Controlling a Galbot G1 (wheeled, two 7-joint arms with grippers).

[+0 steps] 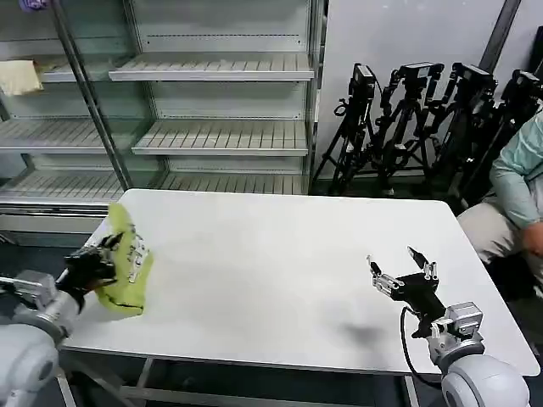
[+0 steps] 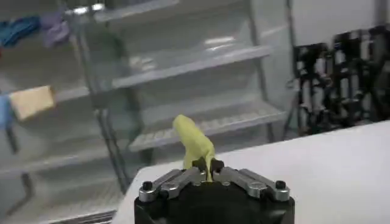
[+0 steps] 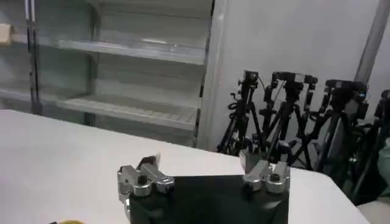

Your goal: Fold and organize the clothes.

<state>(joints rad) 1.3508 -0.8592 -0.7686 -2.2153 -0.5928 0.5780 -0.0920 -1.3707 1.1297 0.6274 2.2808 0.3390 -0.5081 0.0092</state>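
- A lime yellow-green T-shirt (image 1: pixel 127 254) is held up as a folded panel at the left edge of the white table (image 1: pixel 280 280), all of it raised off the surface and part drooping toward the table's rim.
- The left gripper (image 1: pixel 114 252) is clamped on the T-shirt, its dark fingers pinched into the fabric; from the left wrist view a peak of the T-shirt (image 2: pixel 194 143) stands up between the closed metal fingers (image 2: pixel 177 179).
- The right gripper (image 1: pixel 403 270) hovers over the table's right side, well apart from the shirt, its two fingers spread wide and holding nothing; the right wrist view shows the same fingers (image 3: pixel 141 178) set far apart above the bare tabletop.
- Behind the table stands a glass-fronted shelving unit (image 1: pixel 212 93), with a pale cream cloth (image 1: pixel 19 76) on an upper shelf at the left.
- A cluster of black tripods (image 1: pixel 424 119) lines the wall at the right.
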